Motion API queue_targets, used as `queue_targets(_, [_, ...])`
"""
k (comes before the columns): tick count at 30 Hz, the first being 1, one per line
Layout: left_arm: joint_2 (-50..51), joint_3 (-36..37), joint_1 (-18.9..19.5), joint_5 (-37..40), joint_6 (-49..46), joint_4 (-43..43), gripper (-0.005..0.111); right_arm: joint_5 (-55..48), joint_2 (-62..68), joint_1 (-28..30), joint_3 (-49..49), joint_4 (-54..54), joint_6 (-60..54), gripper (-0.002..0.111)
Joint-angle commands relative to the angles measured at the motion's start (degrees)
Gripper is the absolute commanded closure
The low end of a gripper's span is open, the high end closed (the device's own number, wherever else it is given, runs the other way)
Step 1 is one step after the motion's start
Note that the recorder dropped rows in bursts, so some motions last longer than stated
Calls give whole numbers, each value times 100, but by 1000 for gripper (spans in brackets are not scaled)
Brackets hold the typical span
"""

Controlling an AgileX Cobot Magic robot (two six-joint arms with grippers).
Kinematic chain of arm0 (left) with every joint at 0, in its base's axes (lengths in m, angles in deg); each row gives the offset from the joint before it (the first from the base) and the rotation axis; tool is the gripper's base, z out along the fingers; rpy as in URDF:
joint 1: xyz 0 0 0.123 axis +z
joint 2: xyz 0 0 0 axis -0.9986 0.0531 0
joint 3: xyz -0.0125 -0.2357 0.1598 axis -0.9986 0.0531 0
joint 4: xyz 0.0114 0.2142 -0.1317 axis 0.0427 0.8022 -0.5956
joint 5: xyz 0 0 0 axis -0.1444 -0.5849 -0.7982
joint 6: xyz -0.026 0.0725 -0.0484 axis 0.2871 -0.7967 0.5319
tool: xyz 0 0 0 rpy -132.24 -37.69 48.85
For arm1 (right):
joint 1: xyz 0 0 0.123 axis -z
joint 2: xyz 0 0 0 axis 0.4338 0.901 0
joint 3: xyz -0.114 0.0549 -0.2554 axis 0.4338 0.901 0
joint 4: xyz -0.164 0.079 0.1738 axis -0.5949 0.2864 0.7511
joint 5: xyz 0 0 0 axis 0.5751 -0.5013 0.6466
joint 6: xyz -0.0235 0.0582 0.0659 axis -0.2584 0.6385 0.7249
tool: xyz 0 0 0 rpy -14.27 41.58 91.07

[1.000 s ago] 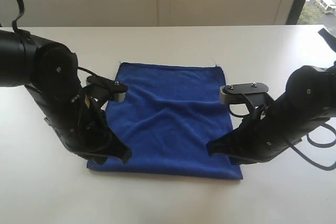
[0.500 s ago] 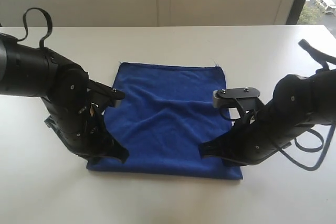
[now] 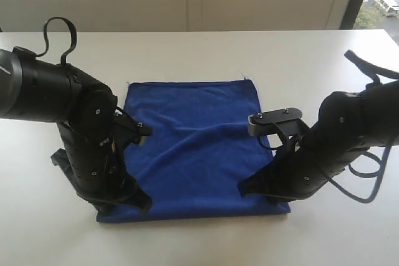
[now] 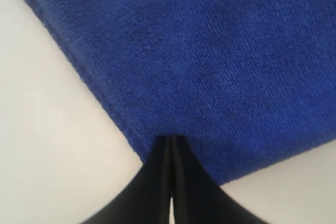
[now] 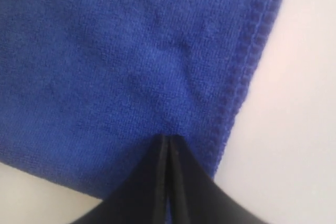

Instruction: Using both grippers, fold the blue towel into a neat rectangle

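Left gripper [image 4: 170, 140], right gripper [image 5: 167, 139]: jaws pressed together, tips dug into the near-left and near-right corners of the blue towel [image 3: 193, 147], apparently holding nothing. Likely to drag the near edge toward the front and straighten it. Towel lies mid-table [image 3: 206, 54], slightly rumpled. Fuzzy microfibre, stitched hems, roughly rectangular.

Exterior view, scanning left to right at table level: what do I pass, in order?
left arm → blue towel → right arm
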State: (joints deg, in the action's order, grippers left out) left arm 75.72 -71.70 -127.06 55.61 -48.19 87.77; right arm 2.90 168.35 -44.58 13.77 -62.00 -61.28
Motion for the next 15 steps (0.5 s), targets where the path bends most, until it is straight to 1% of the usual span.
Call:
queue_targets(1, [58, 47, -65, 224, 55, -35, 107, -390, 29, 0, 58, -198, -76, 108])
queue_targets(4, [-84, 47, -54, 212, 67, 301, 107, -218, -253, 0, 47, -198, -76, 108])
queue_targets(9, [-689, 47, -54, 183, 67, 499, 107, -513, -889, 10, -223, -198, -76, 108])
queue_targets(12, [-1060, 36, -54, 156, 67, 829, 107, -790, -1072, 23, -681, -335, -76, 108])
queue_targets(14, [-1214, 36, -54, 79, 120, 1035, 107, -862, -1060, 137, -947, -335, -37, 108])
queue_targets(15, [-1276, 36, -54, 42, 293, 1190, 107, -862, -1028, 222, -1063, -335, -27, 108])
